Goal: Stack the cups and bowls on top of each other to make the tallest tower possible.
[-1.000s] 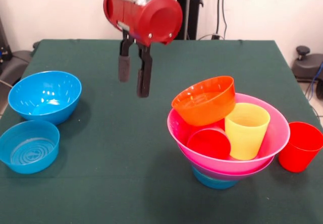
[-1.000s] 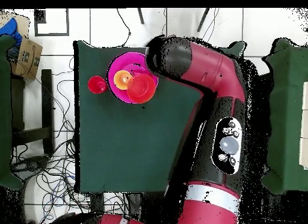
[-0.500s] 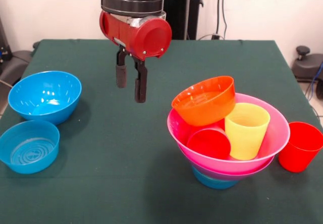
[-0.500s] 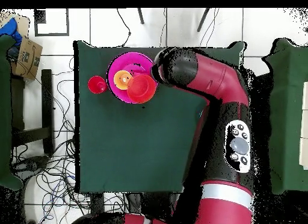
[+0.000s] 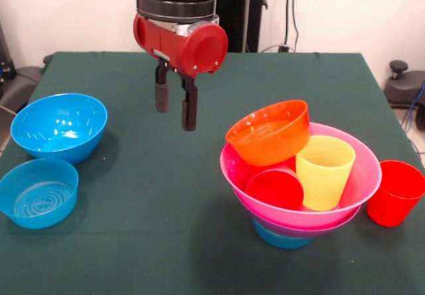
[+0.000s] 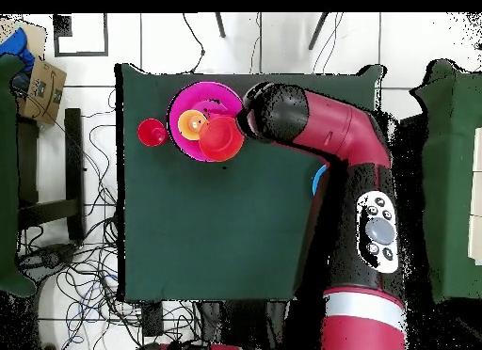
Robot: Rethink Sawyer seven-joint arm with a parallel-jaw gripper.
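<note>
Pink bowl [image 5: 362,175] on small blue base, orange bowl [image 5: 269,132] tilted inside

Small blue bowl [image 5: 284,238] mostly hidden beneath the pink bowl [image 5: 358,175], a purple rim barely showing between them, overhead the arm [image 6: 320,130] covers the end effector and both blue bowls, only a sliver [image 6: 318,182] visible

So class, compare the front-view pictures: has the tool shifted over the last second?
Yes. The tool sits slightly lower than a second ago, judged against the orange bowl.
</note>
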